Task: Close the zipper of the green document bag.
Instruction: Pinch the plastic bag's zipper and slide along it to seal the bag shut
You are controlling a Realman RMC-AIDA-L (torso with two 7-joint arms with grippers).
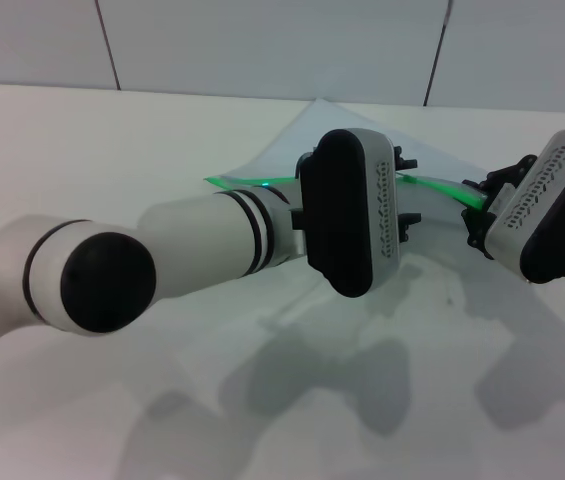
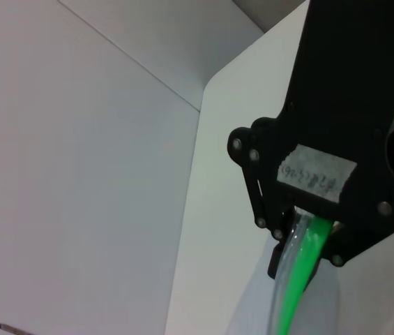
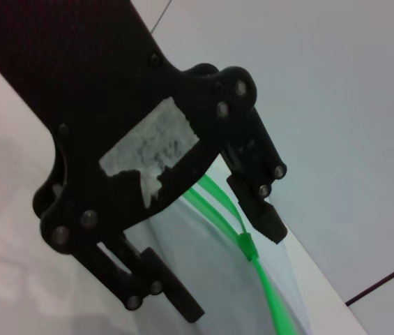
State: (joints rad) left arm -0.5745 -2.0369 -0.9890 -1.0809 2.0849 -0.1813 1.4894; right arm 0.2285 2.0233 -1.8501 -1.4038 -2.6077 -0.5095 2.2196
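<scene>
The green document bag (image 1: 334, 125) is a pale translucent pouch held up off the white table, with my left forearm crossing in front of it. Its bright green zipper (image 1: 444, 189) runs between my two grippers. My right gripper is shut on the green edge, and in the left wrist view its jaws (image 2: 307, 259) pinch the strip (image 2: 291, 300) above the bag (image 2: 252, 317). My left gripper is open. In the right wrist view the slider (image 3: 247, 246) sits between its spread fingertips (image 3: 272, 225), and the two green tracks are split on the gripper's side of the slider.
The white table (image 1: 112, 140) stretches to a pale tiled wall (image 1: 262, 40) at the back. My left arm's elbow (image 1: 92, 280) is low at the front left. Shadows of both arms fall on the table in front.
</scene>
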